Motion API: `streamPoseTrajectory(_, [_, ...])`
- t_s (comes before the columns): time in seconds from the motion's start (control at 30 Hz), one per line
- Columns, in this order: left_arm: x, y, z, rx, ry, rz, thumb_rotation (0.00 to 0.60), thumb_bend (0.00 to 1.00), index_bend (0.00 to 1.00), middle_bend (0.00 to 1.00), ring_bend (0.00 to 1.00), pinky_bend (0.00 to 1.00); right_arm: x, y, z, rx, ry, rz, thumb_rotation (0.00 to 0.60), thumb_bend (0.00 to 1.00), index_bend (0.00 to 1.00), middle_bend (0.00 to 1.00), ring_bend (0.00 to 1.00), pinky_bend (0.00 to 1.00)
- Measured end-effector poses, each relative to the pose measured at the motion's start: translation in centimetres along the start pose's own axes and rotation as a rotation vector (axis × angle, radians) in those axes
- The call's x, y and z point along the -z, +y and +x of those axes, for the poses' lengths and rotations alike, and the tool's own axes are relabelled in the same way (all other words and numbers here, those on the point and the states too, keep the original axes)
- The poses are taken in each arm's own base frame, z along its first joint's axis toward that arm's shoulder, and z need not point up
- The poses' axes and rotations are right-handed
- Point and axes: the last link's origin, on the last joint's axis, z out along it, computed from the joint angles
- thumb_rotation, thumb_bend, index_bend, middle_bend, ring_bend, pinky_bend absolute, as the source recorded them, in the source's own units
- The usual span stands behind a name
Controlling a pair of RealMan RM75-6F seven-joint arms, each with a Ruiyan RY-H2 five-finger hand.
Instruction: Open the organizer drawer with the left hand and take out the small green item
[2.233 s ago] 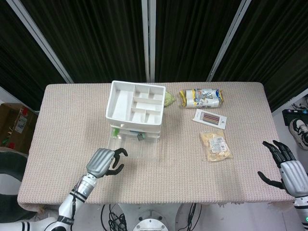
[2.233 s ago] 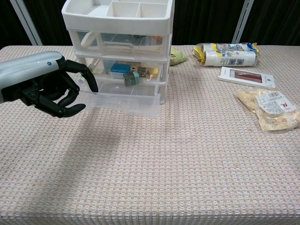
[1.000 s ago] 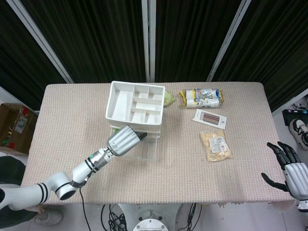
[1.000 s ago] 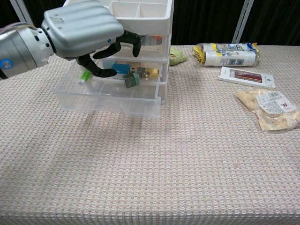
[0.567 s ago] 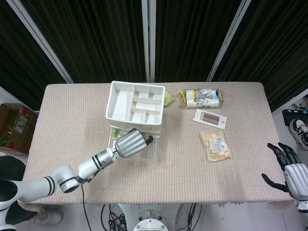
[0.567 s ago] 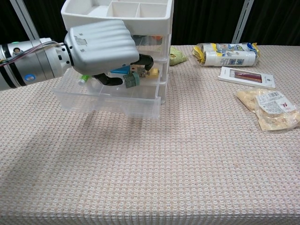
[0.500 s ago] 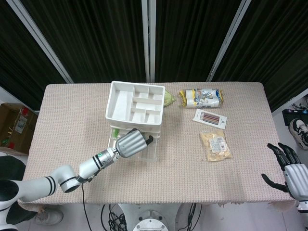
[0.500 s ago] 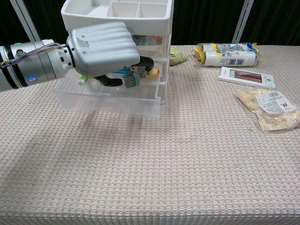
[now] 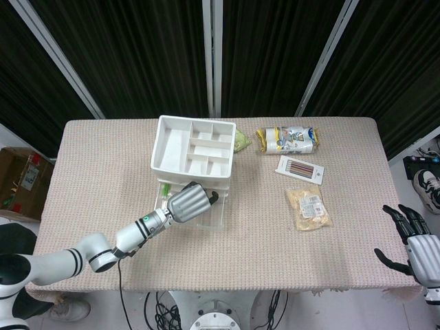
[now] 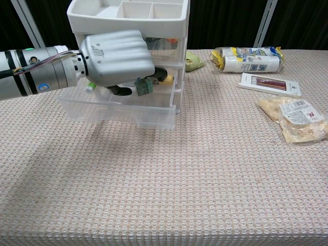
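Drawer of the white organizer is seen pulled out toward the robot, its clear front wall projecting well past the frame. The left hand is positioned above and inside the open drawer, palm down, with its metal back covering most of the drawer contents in both views. Its dark fingers are curled down around a small green item, which is seen just below the hand's front edge in the chest view; contact is apparent, but whether the item is actually clamped cannot be told, since the thumb side is hidden. A green tube-like object is visible at the left end of the drawer, beside the wrist.

In the head view the left hand is located just in front of the organizer, over the drawer. The right hand is seen at the table's right edge, well apart from all objects, with its fingers spread and nothing held.

On the table, right of the organizer, a yellow-and-white packet, a flat box of sticks and a bag of pale snacks are laid out. A small yellow-green pouch is placed just beside the organizer's rear right corner.
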Motion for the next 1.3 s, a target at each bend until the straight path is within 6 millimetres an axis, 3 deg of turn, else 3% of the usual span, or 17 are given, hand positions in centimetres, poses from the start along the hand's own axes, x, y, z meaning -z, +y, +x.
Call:
streamPoseTrajectory(0.17, [-0.2, 0.0, -0.3, -0.020, -0.021, -0.006, 0.600, 0.23, 0.34, 0.84, 0.93, 1.00, 0.0, 0.1, -0.1, -0.001, -0.003, -0.004, 0.600, 0.18, 0.00, 0.14, 0.00, 0.06])
streamPoseTrajectory(0.37, [-0.1, 0.1, -0.4, -0.010, -0.020, -0.001, 0.600, 0.30, 0.46, 0.85, 0.94, 1.00, 0.0, 0.2, -0.1, -0.003, -0.002, -0.007, 0.600, 0.18, 0.00, 0.15, 0.00, 0.06])
streamPoseTrajectory(0.5, [0.3, -0.1, 0.0, 0.010, 0.005, 0.016, 0.600, 0.31, 0.49, 0.85, 0.94, 1.00, 0.0, 0.3, -0.2, -0.006, -0.004, -0.004, 0.600, 0.18, 0.00, 0.15, 0.00, 0.06])
streamPoseTrajectory(0.67, [1.7, -0.4, 1.1, 0.049, 0.050, 0.051, 0.600, 0.32, 0.49, 0.85, 0.94, 1.00, -0.1, 0.2, -0.2, -0.010, -0.002, 0.008, 0.600, 0.18, 0.00, 0.15, 0.00, 0.06])
streamPoseTrajectory(0.9, [5.2, -0.3, 4.2, 0.117, 0.164, 0.083, 0.600, 0.31, 0.49, 0.85, 0.93, 1.00, -0.2, 0.1, -0.4, -0.017, -0.006, 0.022, 0.600, 0.18, 0.00, 0.15, 0.00, 0.06])
streamPoseTrajectory(1.13, [9.0, 3.5, 5.4, 0.161, 0.181, -0.031, 0.600, 0.31, 0.49, 0.85, 0.93, 1.00, -0.2, -0.1, -0.8, -0.021, -0.015, 0.033, 0.600, 0.18, 0.00, 0.15, 0.00, 0.06])
streamPoseTrajectory(1.3, [9.8, 6.0, 5.1, 0.191, 0.138, -0.100, 0.600, 0.31, 0.48, 0.84, 0.93, 1.00, -0.3, -0.3, -0.9, -0.017, -0.020, 0.043, 0.600, 0.18, 0.00, 0.15, 0.00, 0.06])
